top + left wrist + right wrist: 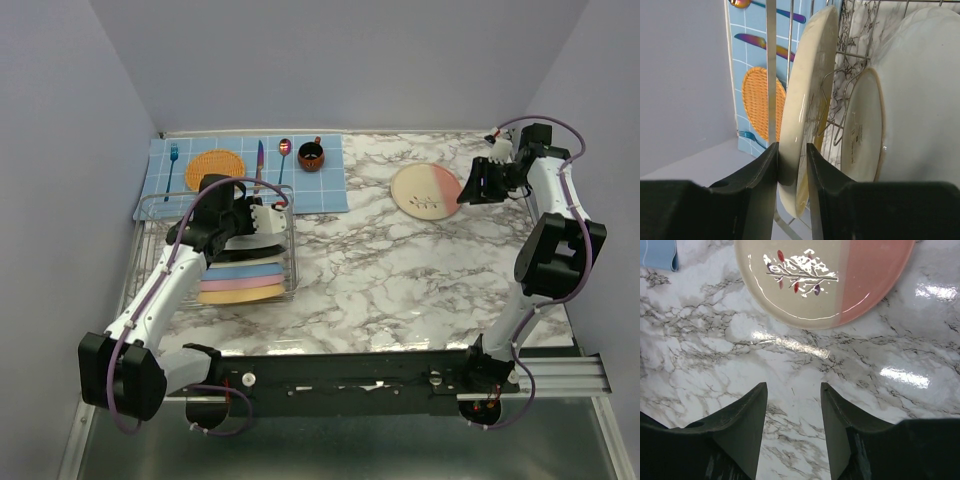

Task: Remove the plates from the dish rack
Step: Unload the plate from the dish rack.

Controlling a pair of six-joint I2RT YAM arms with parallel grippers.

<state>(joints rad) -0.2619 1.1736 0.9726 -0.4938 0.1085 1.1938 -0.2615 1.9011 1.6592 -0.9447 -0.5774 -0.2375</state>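
The dish rack (150,215) stands at the left of the table with several plates (240,282) on edge in it, blue, pink and yellow-orange rims showing. My left gripper (258,216) reaches into the rack's far end. In the left wrist view my left gripper (792,147) is shut on the rim of a cream plate (810,75) standing between the rack wires (771,60); one more plate stands to its right. A cream-and-pink plate with a twig motif (426,190) (825,275) lies flat on the marble. My right gripper (470,185) (793,387) hovers open beside it, holding nothing.
A blue checked placemat (320,180) behind the rack carries an orange woven disc (214,163), a fork (171,160), a knife (259,160), a spoon (284,155) and a dark red cup (311,155). Walls close in the table on the left, back and right.
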